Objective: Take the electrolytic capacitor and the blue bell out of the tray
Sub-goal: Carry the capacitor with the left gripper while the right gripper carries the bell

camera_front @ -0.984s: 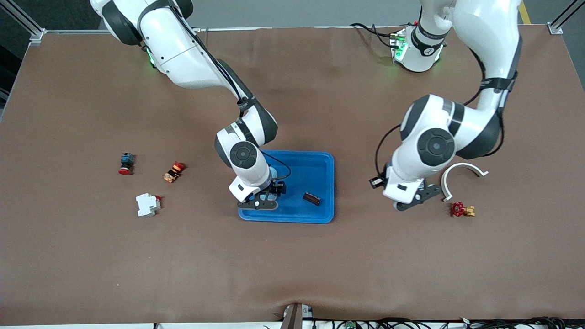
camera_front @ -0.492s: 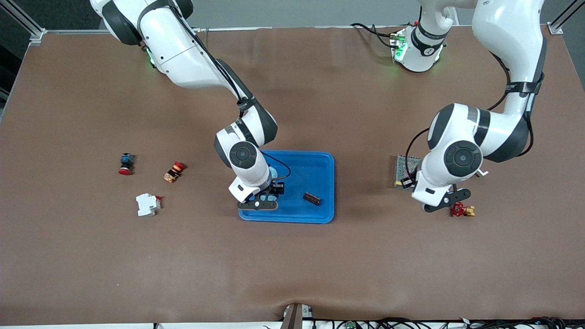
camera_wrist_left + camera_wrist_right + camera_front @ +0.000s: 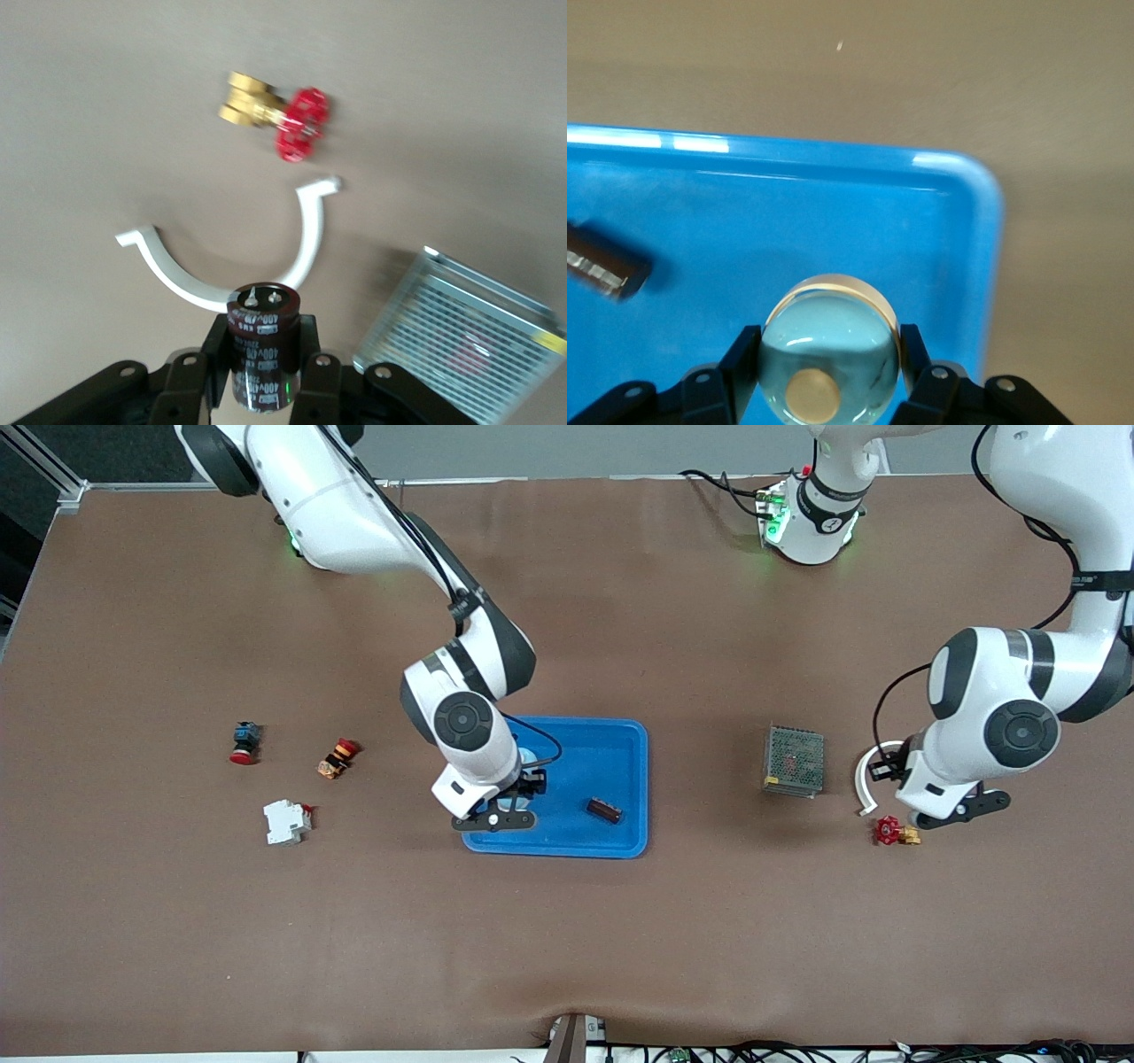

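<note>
The right gripper (image 3: pixel 507 808) is hanging over the blue tray (image 3: pixel 620 735), its jaws clamped on the bell (image 3: pixel 830 354). The left gripper (image 3: pixel 941 808), well toward the left arm's end from the tray, is gripping the capacitor (image 3: pixel 263 341) above the white curved bracket (image 3: pixel 221 279), near the red valve (image 3: pixel 895 831).

bell (image 3: pixel 829 359) lower edge cut off, capacitor (image 3: pixel 262 343) base hidden

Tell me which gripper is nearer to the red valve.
Left. The left gripper, shut on the capacitor, hangs right beside the red valve, toward the left arm's end of the table. The right gripper, shut on the bell, is over the blue tray.
</note>
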Robot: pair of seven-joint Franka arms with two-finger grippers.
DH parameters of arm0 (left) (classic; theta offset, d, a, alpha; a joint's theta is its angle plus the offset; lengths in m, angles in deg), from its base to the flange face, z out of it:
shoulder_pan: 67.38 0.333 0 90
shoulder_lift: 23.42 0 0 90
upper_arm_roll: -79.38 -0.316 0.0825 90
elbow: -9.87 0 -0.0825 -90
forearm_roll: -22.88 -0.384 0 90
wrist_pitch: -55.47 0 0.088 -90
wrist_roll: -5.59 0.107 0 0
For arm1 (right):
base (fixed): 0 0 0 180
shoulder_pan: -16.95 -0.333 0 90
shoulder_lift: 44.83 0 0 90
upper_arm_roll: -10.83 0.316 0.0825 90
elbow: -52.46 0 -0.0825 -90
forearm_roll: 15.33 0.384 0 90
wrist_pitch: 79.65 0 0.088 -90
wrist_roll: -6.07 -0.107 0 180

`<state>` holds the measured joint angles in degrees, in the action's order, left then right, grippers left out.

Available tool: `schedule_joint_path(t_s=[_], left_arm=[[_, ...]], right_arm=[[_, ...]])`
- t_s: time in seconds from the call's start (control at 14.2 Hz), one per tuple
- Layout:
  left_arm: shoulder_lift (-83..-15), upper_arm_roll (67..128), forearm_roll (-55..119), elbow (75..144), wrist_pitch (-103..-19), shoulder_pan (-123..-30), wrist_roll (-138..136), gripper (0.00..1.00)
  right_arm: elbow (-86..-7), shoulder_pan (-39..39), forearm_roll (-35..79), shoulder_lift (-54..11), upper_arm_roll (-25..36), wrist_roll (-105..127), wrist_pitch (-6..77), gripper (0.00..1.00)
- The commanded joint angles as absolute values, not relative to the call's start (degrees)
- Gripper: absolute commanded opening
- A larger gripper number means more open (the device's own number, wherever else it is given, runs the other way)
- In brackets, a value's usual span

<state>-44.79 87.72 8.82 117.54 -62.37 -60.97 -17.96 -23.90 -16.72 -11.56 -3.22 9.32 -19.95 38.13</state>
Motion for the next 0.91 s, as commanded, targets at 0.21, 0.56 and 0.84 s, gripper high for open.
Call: schedule_joint_path(t_s=[0.21,0.56,0.84], left_arm=[[-46.52,88.43,7.15,122.02,-73.54,-53.76,-14.62,0.00],[-51.45,88.52,7.24,122.02,-80.84,-51.04,-14.63,0.00],[-54.52,88.43,7.33,121.76,-83.21,-50.77,-14.71,0.00]], right_arm=[[-25.41,-1.36,-9.18,-17.48,9.86,13.30,20.22,0.27],[-25.32,13.93,-9.62,-17.76,9.51,43.45,19.23,0.27],[-25.58,20.11,-10.23,-15.30,9.42,58.60,23.43,0.27]])
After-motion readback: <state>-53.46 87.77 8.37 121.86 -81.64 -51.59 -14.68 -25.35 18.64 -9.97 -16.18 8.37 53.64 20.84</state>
